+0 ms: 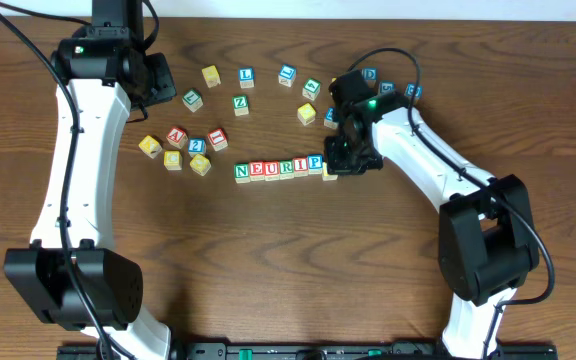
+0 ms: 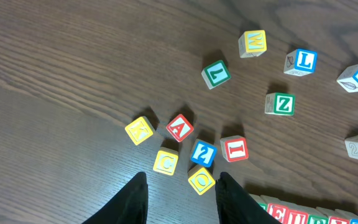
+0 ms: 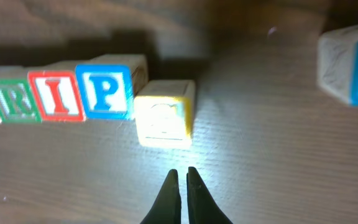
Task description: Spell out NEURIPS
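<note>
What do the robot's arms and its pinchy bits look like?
The left arm and right arm are white tubes with chunky black joints. Thin black cables run alongside, and each arm has a tiny green light. The left end effector and right end effector each have two black fingers that taper towards the tips.

Dark wood-grain table [image 1: 268, 260], and on it a row of letter cubes [image 1: 278, 168] reads N, E, U, R, I, P. A yellow-faced cube [image 3: 164, 118] sits just beside the P (a touch out of line, its letter lost in glare). More cubes lie scattered behind the row: a red A [image 2: 179, 127], a green Z [image 2: 280, 103], a blue L [image 2: 303, 61].
</note>
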You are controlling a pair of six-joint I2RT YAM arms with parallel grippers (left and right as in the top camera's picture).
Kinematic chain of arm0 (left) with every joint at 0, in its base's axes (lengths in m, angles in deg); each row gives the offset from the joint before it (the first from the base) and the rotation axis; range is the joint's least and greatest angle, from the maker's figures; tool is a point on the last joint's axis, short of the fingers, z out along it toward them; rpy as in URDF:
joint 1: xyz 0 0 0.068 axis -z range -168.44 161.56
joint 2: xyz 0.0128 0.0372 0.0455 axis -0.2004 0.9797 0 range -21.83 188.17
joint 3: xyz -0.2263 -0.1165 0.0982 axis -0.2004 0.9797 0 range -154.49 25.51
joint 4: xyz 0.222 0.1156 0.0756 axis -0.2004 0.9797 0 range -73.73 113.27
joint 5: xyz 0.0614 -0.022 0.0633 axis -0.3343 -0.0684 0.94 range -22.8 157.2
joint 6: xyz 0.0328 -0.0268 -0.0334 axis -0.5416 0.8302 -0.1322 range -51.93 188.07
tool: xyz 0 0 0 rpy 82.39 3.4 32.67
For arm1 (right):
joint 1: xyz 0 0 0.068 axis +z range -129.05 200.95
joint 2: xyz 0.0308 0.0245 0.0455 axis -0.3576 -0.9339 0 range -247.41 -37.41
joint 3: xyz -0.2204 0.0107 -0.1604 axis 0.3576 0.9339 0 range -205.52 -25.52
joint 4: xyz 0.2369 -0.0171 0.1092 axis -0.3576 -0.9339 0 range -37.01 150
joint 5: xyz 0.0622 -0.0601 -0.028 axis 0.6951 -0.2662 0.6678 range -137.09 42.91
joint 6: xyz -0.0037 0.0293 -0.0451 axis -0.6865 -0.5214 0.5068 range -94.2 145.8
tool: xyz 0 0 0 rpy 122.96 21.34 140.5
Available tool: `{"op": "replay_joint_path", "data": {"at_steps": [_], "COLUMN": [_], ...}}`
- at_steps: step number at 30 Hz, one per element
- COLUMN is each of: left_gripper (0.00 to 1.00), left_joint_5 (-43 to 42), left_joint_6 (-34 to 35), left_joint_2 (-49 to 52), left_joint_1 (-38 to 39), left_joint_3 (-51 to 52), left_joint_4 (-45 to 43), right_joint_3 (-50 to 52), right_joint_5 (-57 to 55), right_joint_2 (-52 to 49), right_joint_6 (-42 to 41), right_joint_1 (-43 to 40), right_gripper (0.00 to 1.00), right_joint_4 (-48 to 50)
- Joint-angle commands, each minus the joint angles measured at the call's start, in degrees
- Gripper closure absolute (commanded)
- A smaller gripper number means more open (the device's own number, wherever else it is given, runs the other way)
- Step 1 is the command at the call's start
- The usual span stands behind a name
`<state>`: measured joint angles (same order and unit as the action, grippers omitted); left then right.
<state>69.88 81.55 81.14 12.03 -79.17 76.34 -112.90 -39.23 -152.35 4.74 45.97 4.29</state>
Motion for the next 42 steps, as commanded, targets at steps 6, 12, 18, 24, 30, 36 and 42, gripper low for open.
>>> {"op": "replay_joint_path", "data": {"at_steps": [6, 12, 18, 24, 30, 36, 42], "left_gripper": [0.64, 0.64, 0.64, 0.64, 0.64, 0.65, 0.65], "left_joint_5": [-0.55, -0.55, -0.55, -0.55, -0.55, -0.55, -0.55], "left_joint_6": [-0.35, -0.35, -0.35, -0.35, -0.35, -0.35, -0.35], "left_joint_2": [0.74, 0.74, 0.74, 0.74, 0.74, 0.74, 0.76], "left_joint_1": [-0.02, -0.02, -0.02, -0.02, -0.02, -0.02, -0.02], "left_joint_3": [0.35, 0.35, 0.35, 0.35, 0.35, 0.35, 0.35], "left_joint_4": [0.28, 0.31, 0.31, 0.31, 0.31, 0.31, 0.31], "right_joint_3": [0.79, 3.21, 5.18, 8.11, 9.2, 9.62, 9.62], "right_joint_5": [-0.74, -5.9, -7.56, -7.54, -8.48, -10.01, -11.26], "right_joint_2": [-0.48, -0.48, -0.48, -0.48, -0.48, -0.48, -0.48], "right_joint_6": [-5.16, -7.78, -9.18, -9.79, -9.79, -9.81, -9.77], "right_joint_1": [3.3, 6.14, 6.43, 6.43, 6.43, 6.36, 6.32], "right_gripper": [0.99, 0.99, 0.99, 0.99, 0.99, 0.99, 0.99], "right_joint_4": [-1.86, 0.63, 1.99, 5.99, 8.72, 10.32, 11.69]}}
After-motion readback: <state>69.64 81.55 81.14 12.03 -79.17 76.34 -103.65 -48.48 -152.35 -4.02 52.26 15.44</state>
